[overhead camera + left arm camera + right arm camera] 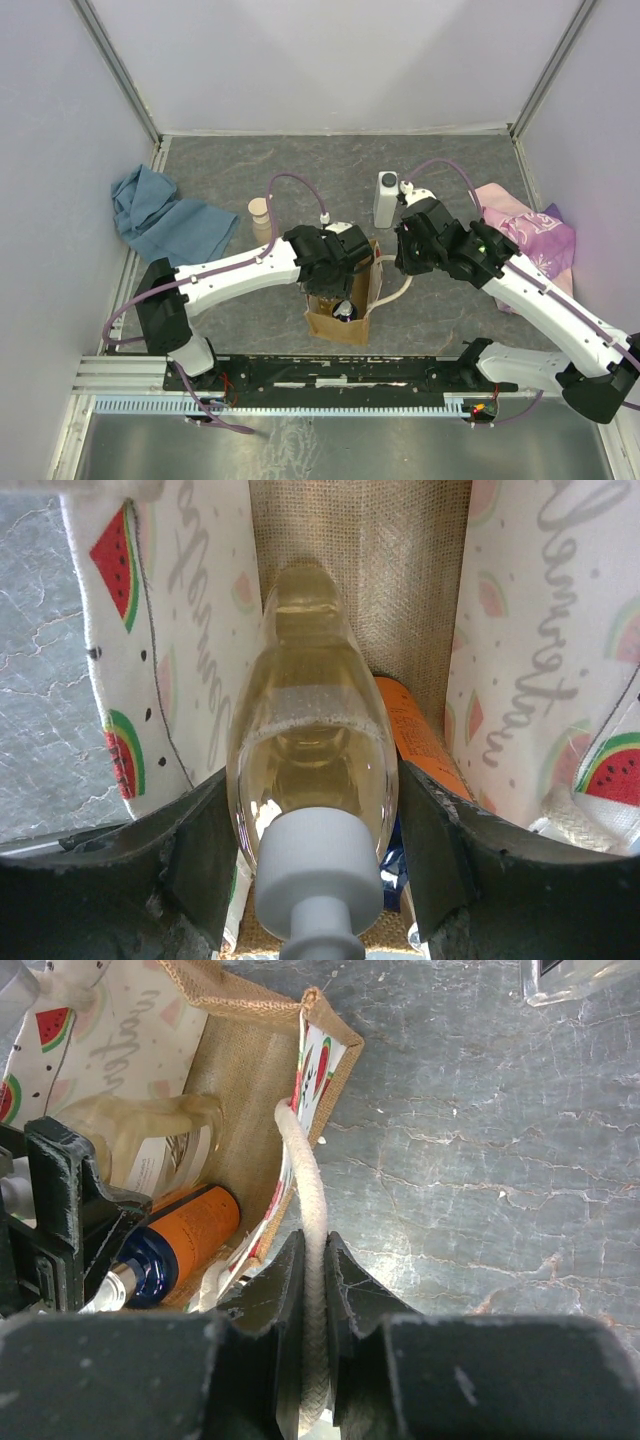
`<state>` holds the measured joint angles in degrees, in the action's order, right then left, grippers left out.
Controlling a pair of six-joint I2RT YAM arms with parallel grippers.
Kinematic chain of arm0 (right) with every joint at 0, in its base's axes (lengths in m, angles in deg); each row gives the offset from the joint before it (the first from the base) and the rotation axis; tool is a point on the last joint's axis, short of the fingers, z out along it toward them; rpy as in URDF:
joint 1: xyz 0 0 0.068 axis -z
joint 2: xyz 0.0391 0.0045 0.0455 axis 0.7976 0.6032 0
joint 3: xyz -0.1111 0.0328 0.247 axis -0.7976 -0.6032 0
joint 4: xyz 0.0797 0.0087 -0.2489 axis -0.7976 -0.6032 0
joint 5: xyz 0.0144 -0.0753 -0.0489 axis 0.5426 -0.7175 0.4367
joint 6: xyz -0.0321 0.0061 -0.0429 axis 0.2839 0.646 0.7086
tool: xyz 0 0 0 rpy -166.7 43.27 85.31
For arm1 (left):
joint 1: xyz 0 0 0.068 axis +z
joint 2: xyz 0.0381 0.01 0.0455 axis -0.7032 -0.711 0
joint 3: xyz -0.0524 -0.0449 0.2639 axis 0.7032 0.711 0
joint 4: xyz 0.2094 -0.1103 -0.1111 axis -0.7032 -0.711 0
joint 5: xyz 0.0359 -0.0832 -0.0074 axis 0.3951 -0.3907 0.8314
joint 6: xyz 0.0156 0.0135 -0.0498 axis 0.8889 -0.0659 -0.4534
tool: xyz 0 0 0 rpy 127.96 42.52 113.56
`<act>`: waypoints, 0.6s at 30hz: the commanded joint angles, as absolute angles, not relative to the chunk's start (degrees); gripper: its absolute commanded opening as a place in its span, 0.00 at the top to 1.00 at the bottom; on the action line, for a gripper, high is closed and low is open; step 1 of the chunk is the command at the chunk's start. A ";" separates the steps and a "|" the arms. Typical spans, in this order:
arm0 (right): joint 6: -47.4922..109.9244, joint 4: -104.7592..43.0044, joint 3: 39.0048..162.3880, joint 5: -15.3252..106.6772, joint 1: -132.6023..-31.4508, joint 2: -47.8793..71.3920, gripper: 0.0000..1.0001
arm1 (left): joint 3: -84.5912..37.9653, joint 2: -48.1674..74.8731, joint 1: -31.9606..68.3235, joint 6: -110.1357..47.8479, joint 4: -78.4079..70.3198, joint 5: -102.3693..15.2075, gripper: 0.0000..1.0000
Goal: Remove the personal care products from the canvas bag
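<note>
Soft, even light from above leaves only faint shadows around the canvas bag [336, 328]. Inside it, the clear bottle [310, 765] catches pale glare, its grey cap [318, 878] slightly blurred.

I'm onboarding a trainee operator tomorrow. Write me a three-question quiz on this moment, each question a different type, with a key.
1. True or false: the right pincer is shut on the canvas bag by its rope handle.
2. The left pincer is part open around: A) clear bottle B) blue cloth C) pink cloth.
3. Fill in: ___ bottles stand on the table outside the bag.
Key: 1 true. 2 A. 3 two, the beige bottle and the white bottle.
</note>
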<state>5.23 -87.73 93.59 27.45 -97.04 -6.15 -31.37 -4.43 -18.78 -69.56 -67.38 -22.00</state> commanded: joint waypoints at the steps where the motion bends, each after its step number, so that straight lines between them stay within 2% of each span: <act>1: 4.46 -85.95 92.87 26.46 -97.20 -7.46 0.83 | -30.59 -4.60 -19.65 -72.97 -68.33 -23.39 0.34; 2: 4.46 -85.84 92.80 26.56 -97.20 -7.52 0.83 | -30.62 -4.34 -19.65 -72.96 -68.17 -22.84 0.38; 6: 4.54 -85.58 92.46 26.92 -97.16 -7.46 0.83 | -32.20 -2.58 -19.85 -72.22 -68.00 -18.93 0.66; 8: 4.54 -85.40 92.27 26.96 -97.20 -7.50 0.83 | -33.27 -1.72 -19.83 -71.98 -68.69 -15.97 0.72; 13: 4.72 -85.30 91.94 26.87 -97.20 -7.65 0.83 | -38.45 1.15 -19.83 -71.00 -70.33 -10.81 0.76; 18: 4.90 -85.41 91.71 26.74 -97.20 -7.24 0.84 | -51.14 -0.75 -19.83 -68.42 -77.45 -7.60 0.76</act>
<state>5.04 -86.60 91.87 27.45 -97.04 -6.41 -37.86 -4.28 -19.74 -70.31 -72.89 -15.09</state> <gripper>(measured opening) 0.176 0.614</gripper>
